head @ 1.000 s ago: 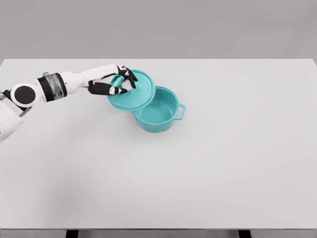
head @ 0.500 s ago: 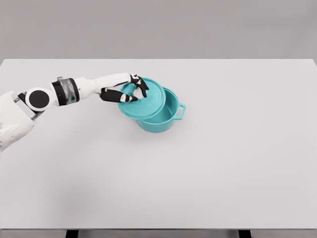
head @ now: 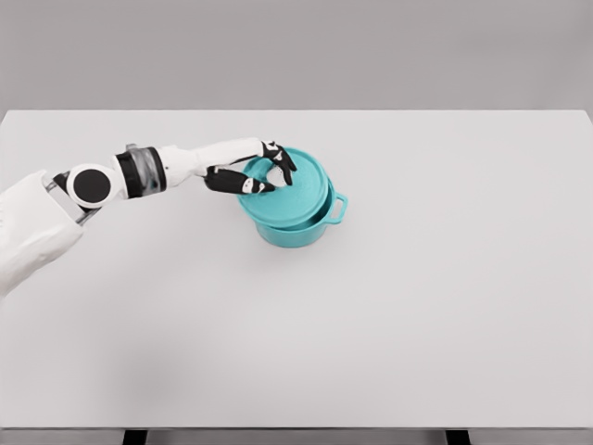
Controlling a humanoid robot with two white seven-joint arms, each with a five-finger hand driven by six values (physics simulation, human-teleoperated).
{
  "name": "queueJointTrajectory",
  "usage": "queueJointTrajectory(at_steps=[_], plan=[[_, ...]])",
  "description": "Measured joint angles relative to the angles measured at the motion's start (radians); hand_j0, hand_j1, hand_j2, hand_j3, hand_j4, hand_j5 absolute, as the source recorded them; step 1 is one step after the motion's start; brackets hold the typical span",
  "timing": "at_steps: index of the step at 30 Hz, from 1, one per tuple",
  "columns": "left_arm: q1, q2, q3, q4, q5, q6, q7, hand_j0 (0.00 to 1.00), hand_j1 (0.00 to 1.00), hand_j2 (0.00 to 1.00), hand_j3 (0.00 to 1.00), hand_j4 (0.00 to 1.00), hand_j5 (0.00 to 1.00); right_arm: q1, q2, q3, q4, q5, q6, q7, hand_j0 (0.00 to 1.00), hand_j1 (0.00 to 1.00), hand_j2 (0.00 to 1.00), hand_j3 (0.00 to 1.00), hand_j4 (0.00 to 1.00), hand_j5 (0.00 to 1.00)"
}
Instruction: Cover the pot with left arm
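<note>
Head view: left hand (head: 259, 173) grips round teal lid (head: 295, 190).

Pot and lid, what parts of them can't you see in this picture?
Head view only:
- Inside of the pot: hidden by the lid over it.
- Whether the lid sits flat on the rim: cannot tell; it looks offset to the left.
- The lid's knob: partly covered by the left hand gripping it.
- A pot handle on the left: hidden under the lid and hand.
- Right arm: not in view.

White table (head: 417, 324), plain grey wall (head: 296, 51) behind
</note>
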Motion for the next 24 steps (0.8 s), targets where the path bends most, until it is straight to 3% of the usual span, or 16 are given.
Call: queueJointTrajectory(at_steps=[24], plan=[[-0.005,-0.019,-0.012,0.003,-0.011,0.0,0.0,0.5,0.5,0.5,0.5,0.5,0.5,0.0,0.0,0.0,0.0,0.0,0.0,0.0,1.0,1.0,1.0,1.0,1.0,1.0]])
